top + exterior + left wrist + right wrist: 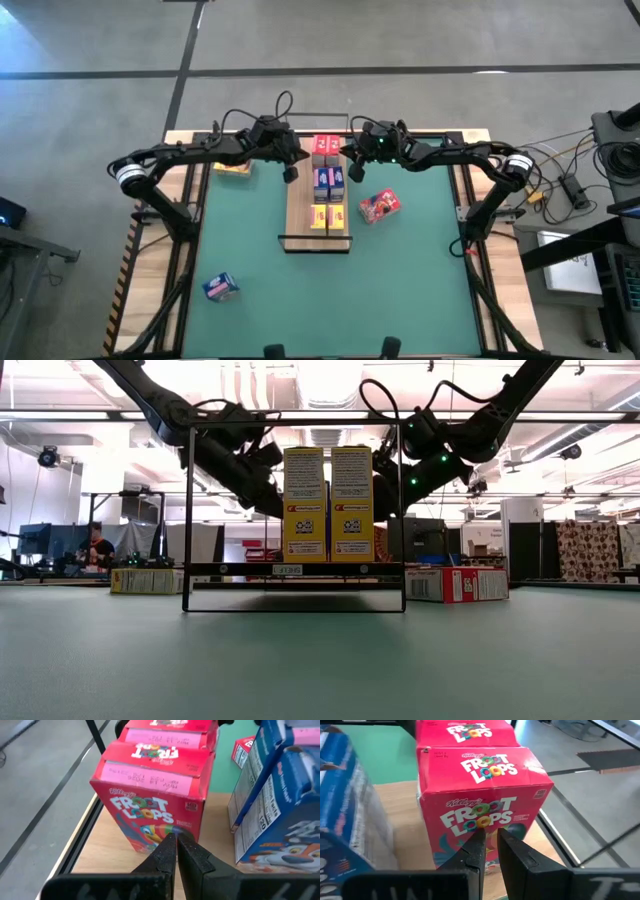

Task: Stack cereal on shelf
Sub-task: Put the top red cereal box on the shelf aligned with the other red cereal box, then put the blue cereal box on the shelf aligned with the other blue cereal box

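The shelf (299,205) lies mid-table, a light-wood board in a black wire frame. On it stand cereal boxes in rows: red ones (326,146) at the far end, blue (329,182) in the middle, yellow (327,216) nearest. My left gripper (176,839) is shut and points from the table's left at the broad face of the left red box (150,805). My right gripper (490,833) is shut with nothing between its fingers. It points from the right at the right red box (480,800). My left gripper has its shut fingertips level with the lower part of the red box's printed face (165,827), coming slanting down from the table's left; I cannot tell whether they touch it. My right gripper stands the same way before the other red box's printed face (487,822), from the table's right; touch cannot be told.
Loose boxes lie on the green mat (420,290): a yellow one (232,168) at the far left, a red one (378,207) right of the shelf, a blue one (220,288) near left. The shelf's wire frame (188,510) rises at its ends.
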`<move>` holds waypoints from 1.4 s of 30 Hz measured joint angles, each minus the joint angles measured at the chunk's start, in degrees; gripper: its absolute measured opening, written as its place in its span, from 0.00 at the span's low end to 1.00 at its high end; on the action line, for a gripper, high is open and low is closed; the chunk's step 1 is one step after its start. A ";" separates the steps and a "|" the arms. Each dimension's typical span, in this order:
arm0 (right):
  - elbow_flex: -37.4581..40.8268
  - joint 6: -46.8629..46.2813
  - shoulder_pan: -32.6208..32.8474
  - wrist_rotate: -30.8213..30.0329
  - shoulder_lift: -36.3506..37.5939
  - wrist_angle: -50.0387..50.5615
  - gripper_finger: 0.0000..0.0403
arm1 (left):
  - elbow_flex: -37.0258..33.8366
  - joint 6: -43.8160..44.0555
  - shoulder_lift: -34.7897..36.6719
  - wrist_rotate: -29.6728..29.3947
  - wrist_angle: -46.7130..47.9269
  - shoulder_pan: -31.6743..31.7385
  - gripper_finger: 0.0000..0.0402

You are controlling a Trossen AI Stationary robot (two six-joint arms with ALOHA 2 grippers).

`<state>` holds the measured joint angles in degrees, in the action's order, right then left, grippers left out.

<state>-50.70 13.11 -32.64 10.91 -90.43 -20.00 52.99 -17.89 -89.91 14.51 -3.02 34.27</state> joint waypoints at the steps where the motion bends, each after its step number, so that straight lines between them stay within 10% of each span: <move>1: 0.00 0.13 0.00 -0.85 0.00 0.02 0.09 | 0.00 0.02 0.00 -0.01 -0.25 -0.10 0.00; 42: 0.13 -3.35 0.15 -2.02 12.51 14.44 0.09 | -0.15 1.00 0.00 0.00 -0.70 -0.73 0.00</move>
<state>-50.57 9.75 -32.49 8.88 -77.92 -5.57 52.84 -16.88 -89.91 14.51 -3.73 33.54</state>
